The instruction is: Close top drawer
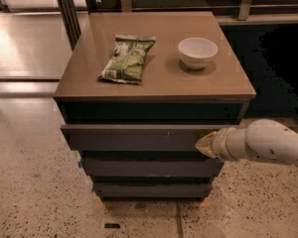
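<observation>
Gripper point(207, 145) at right end of top drawer point(134, 138), tip against or just at the front face; arm comes in from the right. Spread or pressed together: cannot tell. Drawer front runs left-right and juts toward the near side, just under the cabinet top point(79, 86). Closing push likely goes toward the far side. Front is dark grey, flat, handleless, with a small pale mark near centre.

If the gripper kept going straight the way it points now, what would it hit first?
Most likely the top drawer: the gripper points at the right end of its front, seemingly touching it, though depth is unclear.
</observation>
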### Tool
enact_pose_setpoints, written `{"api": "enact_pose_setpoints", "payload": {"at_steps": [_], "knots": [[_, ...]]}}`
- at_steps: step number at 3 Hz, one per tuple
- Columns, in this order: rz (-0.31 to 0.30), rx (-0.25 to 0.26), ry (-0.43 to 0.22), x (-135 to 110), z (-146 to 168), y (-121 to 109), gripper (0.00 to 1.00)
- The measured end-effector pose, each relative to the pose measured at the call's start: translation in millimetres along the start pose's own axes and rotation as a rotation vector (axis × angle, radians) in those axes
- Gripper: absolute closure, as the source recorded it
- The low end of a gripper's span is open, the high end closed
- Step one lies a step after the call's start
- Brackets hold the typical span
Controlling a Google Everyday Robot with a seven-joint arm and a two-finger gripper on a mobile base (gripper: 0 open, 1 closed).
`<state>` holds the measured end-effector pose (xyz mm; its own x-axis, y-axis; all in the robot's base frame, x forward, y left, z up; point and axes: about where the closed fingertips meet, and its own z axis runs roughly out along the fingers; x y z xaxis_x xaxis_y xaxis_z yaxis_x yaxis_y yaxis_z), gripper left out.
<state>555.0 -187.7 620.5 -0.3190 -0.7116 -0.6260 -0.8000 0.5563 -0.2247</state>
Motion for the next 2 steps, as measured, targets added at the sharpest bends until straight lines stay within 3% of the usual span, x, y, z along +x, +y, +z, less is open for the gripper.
{"api": "enact_pose_setpoints", "payload": {"at_steps": [2], "knots": [[-0.042, 0.084, -0.002, -19.3, 7.7, -25.0, 1.0]]}}
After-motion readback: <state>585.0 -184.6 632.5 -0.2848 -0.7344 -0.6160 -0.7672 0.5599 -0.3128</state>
